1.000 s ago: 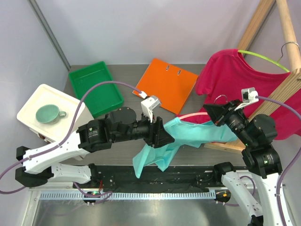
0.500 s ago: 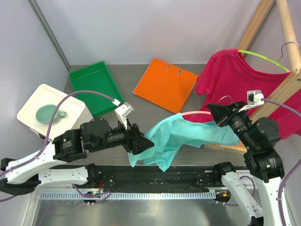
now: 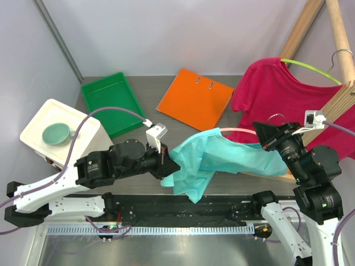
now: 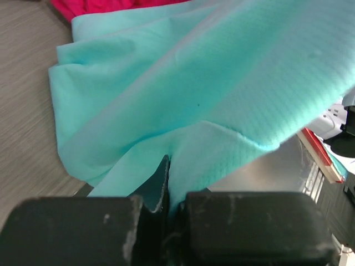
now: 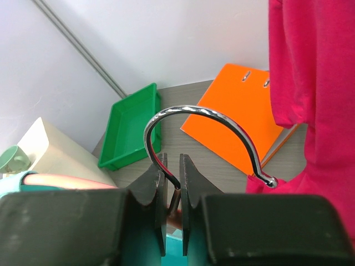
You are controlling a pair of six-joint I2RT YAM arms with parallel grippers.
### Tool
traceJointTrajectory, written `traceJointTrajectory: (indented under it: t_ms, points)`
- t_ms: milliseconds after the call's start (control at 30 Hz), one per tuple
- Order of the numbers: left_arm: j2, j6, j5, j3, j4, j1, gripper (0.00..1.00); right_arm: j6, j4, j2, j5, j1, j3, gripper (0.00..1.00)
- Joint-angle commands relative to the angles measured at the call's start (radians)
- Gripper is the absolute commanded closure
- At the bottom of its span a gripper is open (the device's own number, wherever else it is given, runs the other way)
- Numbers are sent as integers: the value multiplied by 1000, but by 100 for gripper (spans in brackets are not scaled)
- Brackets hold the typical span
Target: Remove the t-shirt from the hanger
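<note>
Teal cloth filled most of my left wrist feed: the teal t-shirt (image 3: 224, 157) hung above the near part of the table (image 3: 150, 124), stretched between the two arms. On the overhead feed I saw the left gripper (image 3: 168, 164) at the shirt's left edge. Its fingers were pressed together on a fold of fabric, and a loose corner drooped below toward the table's front edge. The shirt was draped over the pink hanger (image 3: 237, 131), whose curved bar showed along its upper edge.

The right gripper (image 3: 266, 136) held that hanger by its chrome hook (image 5: 195, 118). In the right wrist feed the two fingers were nearly closed, with the hook's wire stem pinched between them and the loop arching above.

Behind the right arm, a crimson t-shirt (image 3: 274, 94) hung on a lime-green hanger (image 3: 310, 68) from the wooden rack (image 3: 333, 105). An orange folder (image 3: 195, 98) lay flat at the middle of the table's far side, and a green tray (image 3: 111, 102) sat to its left. At the left edge a white box (image 3: 83, 128) carried a pale green cup (image 3: 57, 133).
</note>
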Motion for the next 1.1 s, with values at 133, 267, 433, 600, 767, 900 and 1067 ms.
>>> traceJointTrajectory:
  t_ms: [133,267,433,600,767,900,1067]
  points:
    - [-150,-40,-195,11,-29,-3,100,53,13,-28,165,-1,33,99]
    - [-223,-40,-244,8,-7,-3,100,51,6,-44,202,-1,10,99]
    - [-296,-40,-296,12,-29,-3,100,56,-12,-62,277,0,3,99]
    - [-378,-46,-337,-10,-37,-3,100,77,-29,-80,351,0,-13,99]
    - [-474,-63,-370,-27,-84,-3,100,113,-44,-107,441,-1,-17,99]
    - [-537,-96,-397,-44,-151,-3,100,148,-44,-120,475,0,-13,99]
    - [-589,-120,-399,-75,-162,-3,100,194,-20,-113,460,0,-13,99]
